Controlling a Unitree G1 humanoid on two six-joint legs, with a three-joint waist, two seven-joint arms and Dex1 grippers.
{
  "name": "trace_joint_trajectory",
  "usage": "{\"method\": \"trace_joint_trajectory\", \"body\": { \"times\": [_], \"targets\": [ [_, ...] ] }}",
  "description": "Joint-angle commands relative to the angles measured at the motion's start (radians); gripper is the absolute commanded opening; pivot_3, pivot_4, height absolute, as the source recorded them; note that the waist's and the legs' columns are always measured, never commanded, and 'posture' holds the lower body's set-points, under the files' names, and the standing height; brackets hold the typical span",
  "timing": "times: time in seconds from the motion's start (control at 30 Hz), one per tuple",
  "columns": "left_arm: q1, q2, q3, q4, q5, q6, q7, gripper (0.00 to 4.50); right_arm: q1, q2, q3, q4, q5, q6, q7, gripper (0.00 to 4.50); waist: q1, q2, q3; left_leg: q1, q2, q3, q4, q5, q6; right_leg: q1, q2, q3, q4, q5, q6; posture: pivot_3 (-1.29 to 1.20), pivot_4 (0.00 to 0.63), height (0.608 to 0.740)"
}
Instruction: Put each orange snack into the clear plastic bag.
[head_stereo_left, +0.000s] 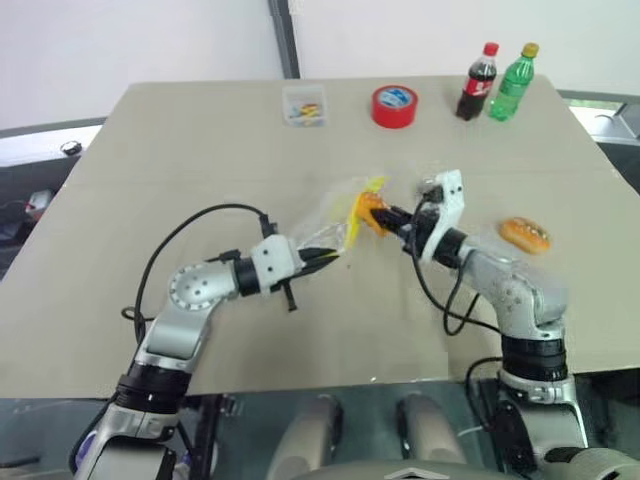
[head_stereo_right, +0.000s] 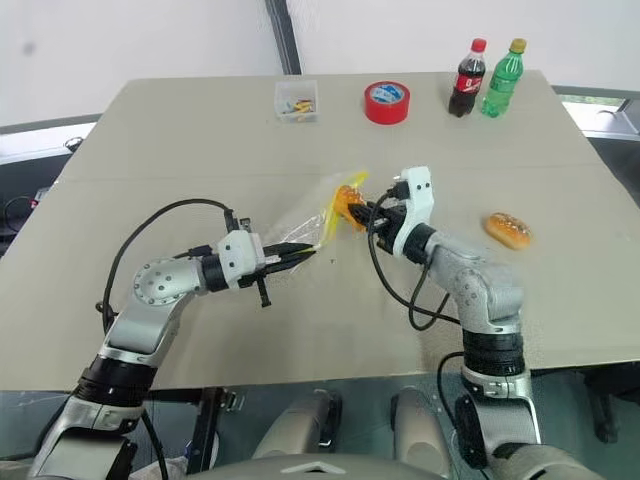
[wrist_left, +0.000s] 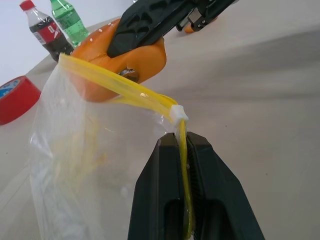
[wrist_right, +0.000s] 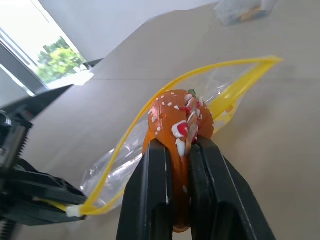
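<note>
The round orange snack (wrist_right: 181, 120) is pinched tight between the right gripper (head_stereo_right: 352, 214) fingers, sitting right at the open mouth of the clear plastic bag (wrist_left: 75, 165), roughly mid-table and held up off the surface. The left gripper (head_stereo_left: 322, 256) has its fingers clamped shut on the bag's yellow strip (wrist_left: 184, 165) at one corner — the bag hangs stretched between the two arms. The other orange snack (head_stereo_left: 525, 235), the elongated one, lies on the table (head_stereo_left: 200, 150) near the right edge, well apart from the bag.

Along the far edge there's a small clear box (head_stereo_left: 304, 105), then a red tape roll (head_stereo_left: 394, 106), then a cola bottle (head_stereo_left: 478, 83) and a green bottle (head_stereo_left: 513, 83) standing just beside each other at the far right corner. The tabletop is plain beige — pale wall (head_stereo_left: 130, 40) behind it.
</note>
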Motion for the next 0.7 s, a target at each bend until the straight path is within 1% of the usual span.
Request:
{"method": "trace_joint_trajectory", "body": {
  "times": [0.03, 0.17, 0.3, 0.4, 0.47, 0.53, 0.63, 0.7],
  "targets": [
    [0.007, 0.014, 0.003, -0.016, -0.017, -0.017, -0.014, 0.0, -0.035, 0.027, -0.115, -0.011, 0.131, 0.096, -0.056, 0.02, 0.002, 0.0, 0.0, 0.0, 0.0, 0.0, 0.0, 0.0, 0.0, 0.0, 0.0, 0.0, 0.0, 0.0, 0.0, 0.0, 0.15, 0.74],
    [0.017, 0.021, 0.006, -0.028, -0.019, -0.013, -0.021, 0.0, -0.055, 0.045, -0.185, -0.004, 0.237, 0.167, -0.092, 0.02, -0.002, 0.0, 0.0, 0.0, 0.0, 0.0, 0.0, -0.001, 0.001, 0.0, 0.0, 0.0, 0.0, 0.0, 0.0, 0.0, 0.15, 0.74],
    [0.017, 0.023, 0.005, -0.032, -0.032, -0.016, -0.04, 0.0, -0.078, 0.109, -0.256, 0.038, 0.341, 0.231, -0.179, 0.02, -0.007, 0.001, 0.0, 0.001, 0.001, 0.0, -0.001, -0.001, 0.002, 0.0, 0.0, 0.0, 0.001, 0.0, 0.0, 0.0, 0.15, 0.74],
    [0.012, 0.022, 0.011, -0.027, -0.048, -0.018, -0.053, 0.0, -0.063, 0.157, -0.263, 0.064, 0.387, 0.275, -0.228, 0.02, -0.007, 0.001, 0.0, 0.0, 0.001, 0.0, -0.001, -0.001, 0.002, 0.0, 0.0, 0.0, 0.001, 0.0, 0.0, 0.0, 0.15, 0.74],
    [0.006, 0.025, 0.015, -0.024, -0.062, -0.016, -0.067, 0.0, -0.05, 0.167, -0.249, 0.071, 0.387, 0.279, -0.248, 0.02, -0.006, 0.001, 0.0, 0.0, 0.0, 0.0, -0.001, -0.001, 0.002, 0.0, 0.0, 0.0, 0.001, 0.0, 0.0, 0.0, 0.15, 0.74],
    [0.003, 0.026, 0.019, -0.024, -0.077, -0.014, -0.078, 0.0, -0.034, 0.139, -0.18, 0.053, 0.327, 0.239, -0.232, 0.02, -0.006, 0.002, 0.0, 0.0, 0.0, 0.0, -0.001, -0.001, 0.002, 0.0, 0.0, 0.0, 0.0, 0.0, 0.0, 0.0, 0.15, 0.74],
    [-0.001, 0.026, 0.023, -0.017, -0.085, -0.018, -0.087, 0.0, -0.004, 0.041, 0.02, 0.018, 0.119, 0.018, -0.155, 0.02, -0.005, 0.002, 0.0, 0.0, 0.0, 0.0, -0.001, -0.001, 0.002, 0.0, 0.0, 0.0, 0.0, 0.0, 0.0, 0.0, 0.15, 0.74],
    [-0.003, 0.029, 0.023, -0.011, -0.082, -0.026, -0.087, 0.0, 0.017, -0.046, 0.162, 0.002, -0.016, -0.135, -0.083, 0.02, -0.006, 0.002, 0.0, 0.0, 0.0, 0.0, 0.0, -0.001, 0.002, 0.0, 0.0, 0.0, 0.0, 0.0, 0.0, 0.0, 0.15, 0.74]
  ]
}}
